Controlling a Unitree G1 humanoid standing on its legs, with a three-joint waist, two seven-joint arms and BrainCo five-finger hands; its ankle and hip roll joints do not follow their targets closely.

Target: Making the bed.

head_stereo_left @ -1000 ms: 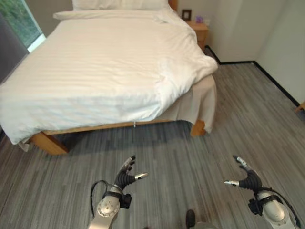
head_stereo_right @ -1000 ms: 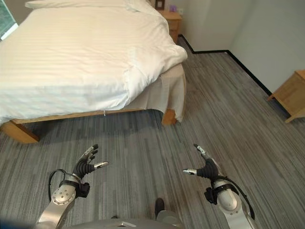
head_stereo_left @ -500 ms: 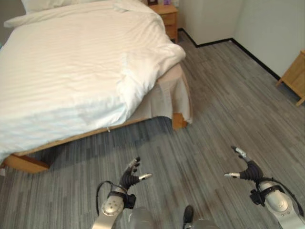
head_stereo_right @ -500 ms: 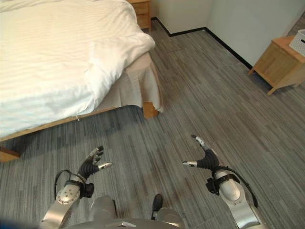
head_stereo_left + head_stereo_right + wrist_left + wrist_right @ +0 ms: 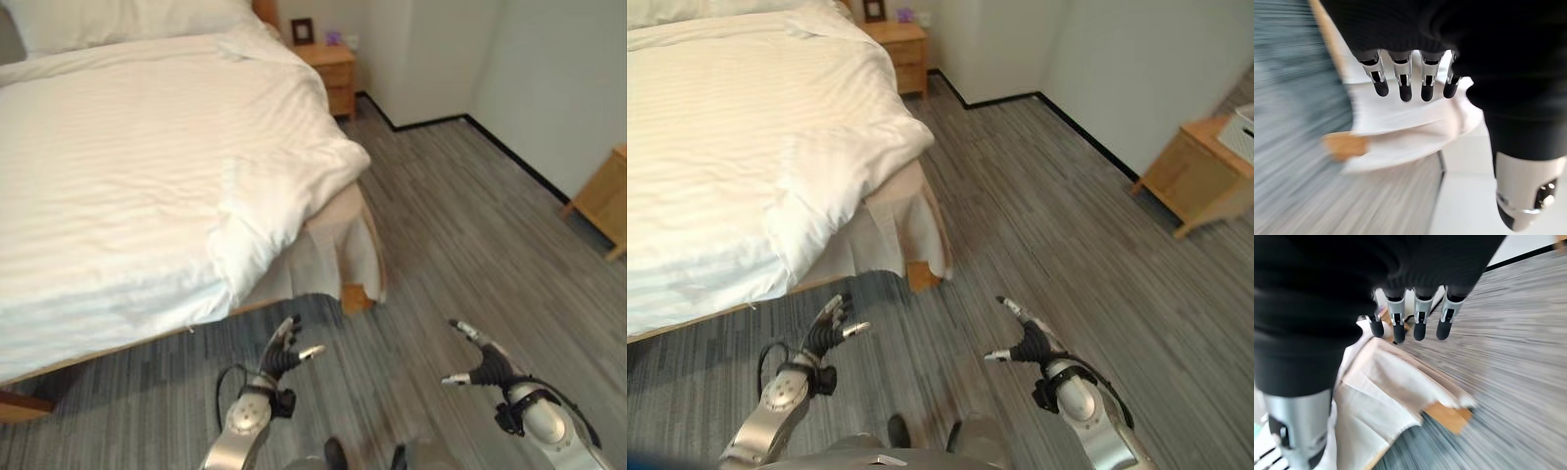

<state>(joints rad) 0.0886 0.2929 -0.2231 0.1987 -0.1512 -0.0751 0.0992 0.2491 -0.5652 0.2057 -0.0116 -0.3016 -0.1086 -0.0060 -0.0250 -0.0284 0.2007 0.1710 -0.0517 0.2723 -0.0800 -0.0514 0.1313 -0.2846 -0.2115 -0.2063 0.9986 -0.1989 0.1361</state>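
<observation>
Left robot hand (image 5: 282,354), right robot hand (image 5: 482,364) open, empty; duvet (image 5: 147,166) cut off left.

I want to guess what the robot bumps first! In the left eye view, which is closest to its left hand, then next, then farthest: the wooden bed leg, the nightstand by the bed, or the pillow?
From the left hand:
1. Wooden bed leg, at the bed's near corner, just ahead of the hand.
2. Nightstand, far along the bed's right side, by the wall.
3. Pillow, at the head of the bed; too close to the nightstand to rank firmly.
</observation>
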